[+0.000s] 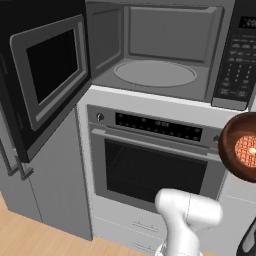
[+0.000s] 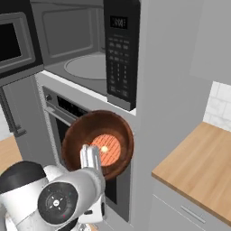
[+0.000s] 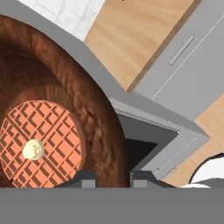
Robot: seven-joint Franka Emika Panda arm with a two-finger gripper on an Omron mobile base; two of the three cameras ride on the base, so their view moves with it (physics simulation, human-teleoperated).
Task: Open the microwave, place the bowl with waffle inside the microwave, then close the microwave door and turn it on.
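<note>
Dark reddish-brown round wooden bowl [image 2: 98, 143] with an orange gridded waffle [image 2: 107, 150] and a pale butter dab is carried in the air by the two-finger gripper [image 3: 113, 178], jaws clamped on the bowl's rim, one finger inside and one outside in the hand view. Bowl hangs in front of the silver wall oven [image 1: 150, 160], below the microwave's keypad strip [image 2: 119, 54] and toward the right edge of the oven front. Large black built-in microwave [image 1: 165, 50] is above, its wide black door [image 1: 45, 80] swung out to the left, grey cavity and round turntable [image 1: 155, 73] exposed.

Step in hand, as I judge it: lift the bowl up and left into the cavity. Do it well: raise first until the bowl's bottom clears the cavity's front lower edge, then move in, staying off the keypad side. Keep the bowl level so the waffle does not slide. Set down near the turntable's centre, release, back straight out. The rim grip is off-centre, so the bowl may tilt; go slow.
</note>
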